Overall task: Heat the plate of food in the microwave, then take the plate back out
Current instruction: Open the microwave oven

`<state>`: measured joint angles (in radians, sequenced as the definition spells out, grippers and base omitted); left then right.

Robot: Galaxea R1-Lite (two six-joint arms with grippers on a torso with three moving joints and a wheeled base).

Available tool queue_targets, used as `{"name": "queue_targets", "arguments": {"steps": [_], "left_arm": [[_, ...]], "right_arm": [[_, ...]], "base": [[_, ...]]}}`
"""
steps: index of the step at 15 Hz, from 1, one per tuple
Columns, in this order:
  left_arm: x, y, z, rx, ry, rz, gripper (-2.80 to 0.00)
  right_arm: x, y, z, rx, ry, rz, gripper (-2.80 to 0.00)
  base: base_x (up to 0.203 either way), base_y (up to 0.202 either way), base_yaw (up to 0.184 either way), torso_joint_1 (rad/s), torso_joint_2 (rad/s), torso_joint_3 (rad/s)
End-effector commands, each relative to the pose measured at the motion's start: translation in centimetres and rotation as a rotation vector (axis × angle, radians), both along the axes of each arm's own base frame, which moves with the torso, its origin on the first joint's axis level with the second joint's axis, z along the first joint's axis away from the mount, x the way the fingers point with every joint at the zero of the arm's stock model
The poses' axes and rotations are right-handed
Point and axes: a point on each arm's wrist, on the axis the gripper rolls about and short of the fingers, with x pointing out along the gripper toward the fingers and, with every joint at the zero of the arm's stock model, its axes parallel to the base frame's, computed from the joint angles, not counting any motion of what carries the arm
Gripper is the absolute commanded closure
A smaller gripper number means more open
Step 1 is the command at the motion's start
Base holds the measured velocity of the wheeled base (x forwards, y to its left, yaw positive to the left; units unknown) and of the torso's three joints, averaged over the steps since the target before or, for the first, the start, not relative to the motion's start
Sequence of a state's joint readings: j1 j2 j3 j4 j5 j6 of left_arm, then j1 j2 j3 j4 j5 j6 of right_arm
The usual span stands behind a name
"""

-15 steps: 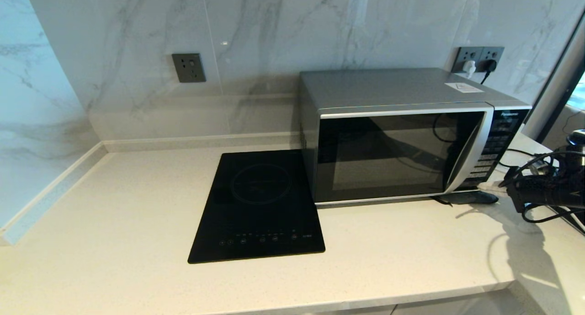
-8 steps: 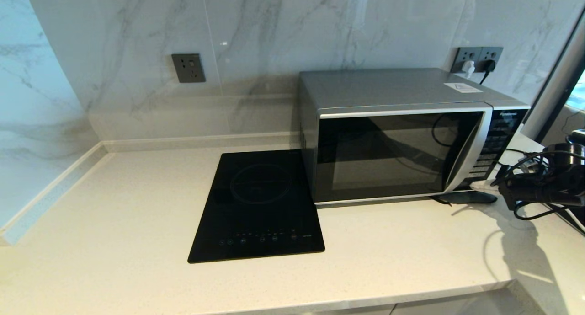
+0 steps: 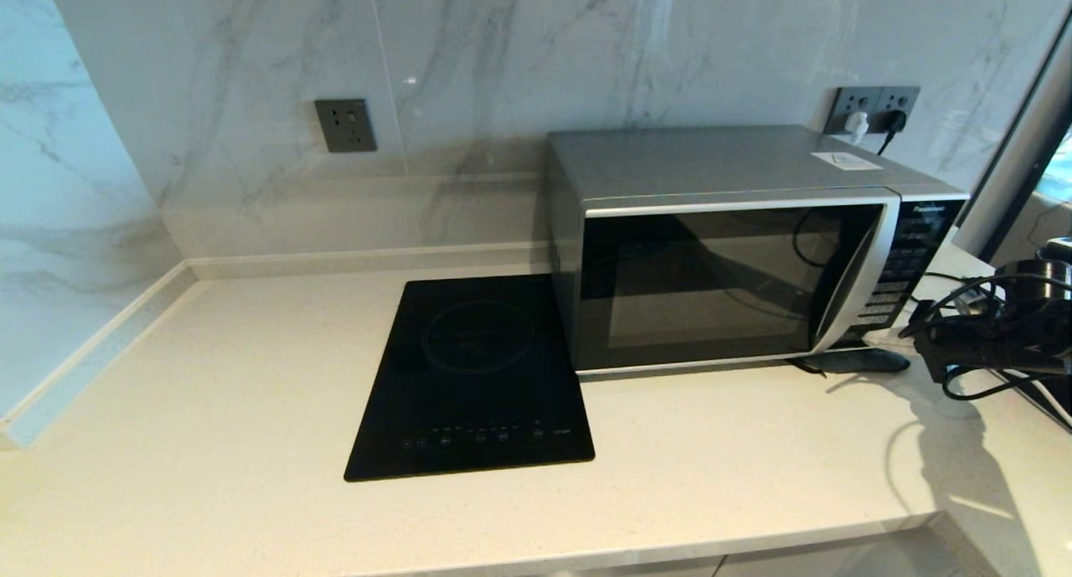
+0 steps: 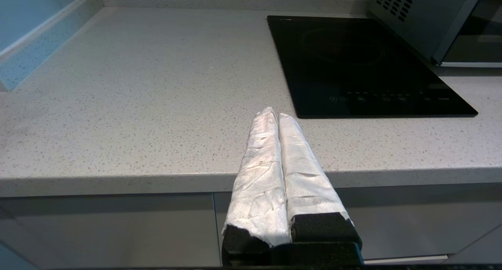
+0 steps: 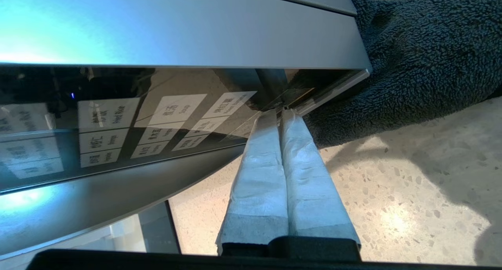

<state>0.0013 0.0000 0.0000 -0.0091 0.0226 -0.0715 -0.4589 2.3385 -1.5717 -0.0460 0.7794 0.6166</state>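
Spanning the whole scene: a pale speckled stone countertop (image 3: 209, 376) backed by grey-veined marble wall panels (image 3: 502, 66), with a dark single wall socket (image 3: 345, 125) on the left and a dark double wall socket (image 3: 875, 104) on the right holding 1 white plug and 1 black plug. Set flush in the counter, a flat black glass cooktop (image 3: 473, 380) just beside the left flank of a large silver-grey box microwave (image 3: 737, 242) with a dark glass door, curved silver handle and black button panel. Door closed, glass reflecting the room. Tucked under the microwave's front right corner, a dark blue-grey terry cloth (image 5: 411, 62), touching the counter. No sign of the lilac plate of food in any view; possibly behind the dark door glass, but cannot tell.

Reaching in from the counter's right edge, near the button panel: the black, cable-draped right arm (image 3: 997, 334). Right gripper (image 5: 281, 114) with 2 white-wrapped fingers (image 5: 262, 164) pressed together, nothing between them, tips at the lower corner of the button panel where it meets the cloth; contact with the panel seems likely but not certain from this angle.

Hanging in front of the counter's front edge, well apart from the microwave: left gripper (image 4: 274, 115), its 2 white-wrapped fingers likewise closed against each other on nothing, pointing over the bare counter towards the cooktop's near corner.
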Motion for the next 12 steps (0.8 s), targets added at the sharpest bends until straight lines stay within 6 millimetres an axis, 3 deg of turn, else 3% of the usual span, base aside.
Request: {"name": "queue_targets", "arguments": {"steps": [1, 5, 12], "left_arm": [[0.0, 0.0, 0.0, -0.001, 0.001, 0.001, 0.0], [0.0, 0.0, 0.0, -0.001, 0.001, 0.001, 0.0], [0.0, 0.0, 0.0, -0.001, 0.001, 0.001, 0.0]], "right_arm": [[-1.2, 0.5, 1.6, 0.004, -0.012, 0.006, 0.0], [-4.7, 2.4, 4.2, 0.0, -0.016, 0.025, 0.0], [-13.6, 8.2, 11.4, -0.169, -0.057, -0.064, 0.0]], "base": [[0.0, 0.0, 0.0, 0.0, 0.0, 0.0], [0.0, 0.0, 0.0, 0.0, 0.0, 0.0], [0.0, 0.0, 0.0, 0.0, 0.0, 0.0]]}}
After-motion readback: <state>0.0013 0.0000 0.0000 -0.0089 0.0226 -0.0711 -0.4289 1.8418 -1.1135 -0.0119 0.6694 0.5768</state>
